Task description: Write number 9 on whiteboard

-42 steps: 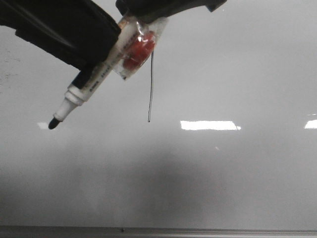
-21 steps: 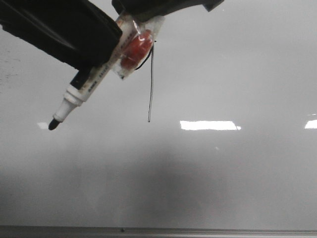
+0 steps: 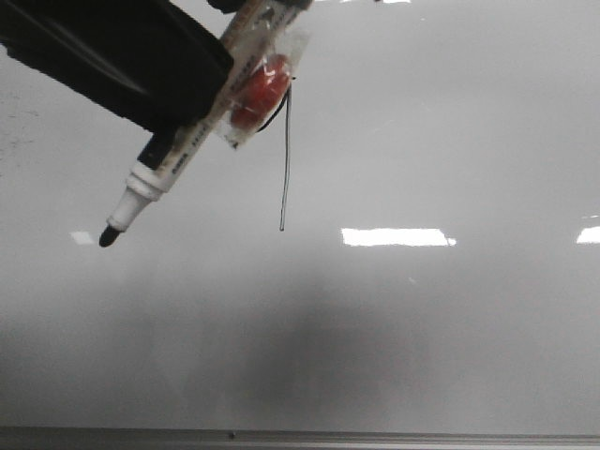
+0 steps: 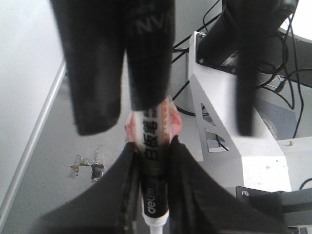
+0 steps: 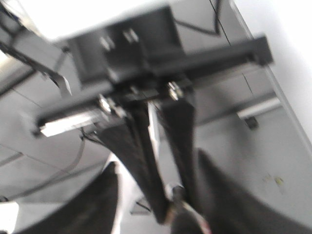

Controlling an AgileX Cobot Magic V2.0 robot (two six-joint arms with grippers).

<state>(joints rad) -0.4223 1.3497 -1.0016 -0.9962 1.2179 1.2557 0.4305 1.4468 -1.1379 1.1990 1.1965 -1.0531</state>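
The whiteboard [image 3: 450, 328] fills the front view, and its pale edge [image 4: 24, 73] shows in the left wrist view. On it a thin black stem of the number 9 [image 3: 285, 169] runs down; its loop is mostly hidden behind a red taped lump [image 3: 258, 89] on the marker. My left gripper [image 3: 178, 94] [image 4: 153, 146] is shut on the marker [image 3: 173, 164] [image 4: 153, 185], whose black tip [image 3: 109, 237] points down-left, left of the stem. My right gripper [image 5: 165, 204] is blurred, its fingers spread, with the left gripper and marker seen beyond them.
A grey metal strip [image 3: 375, 438] runs along the board's bottom edge. Bright light reflections [image 3: 398, 237] lie across the board. Behind the arms are a white metal stand [image 4: 229, 126], black cables [image 4: 292, 73] and grey floor [image 4: 58, 195].
The dark right gripper at the top of the front view has moved up out of it. The marker tip has shifted slightly right and down.
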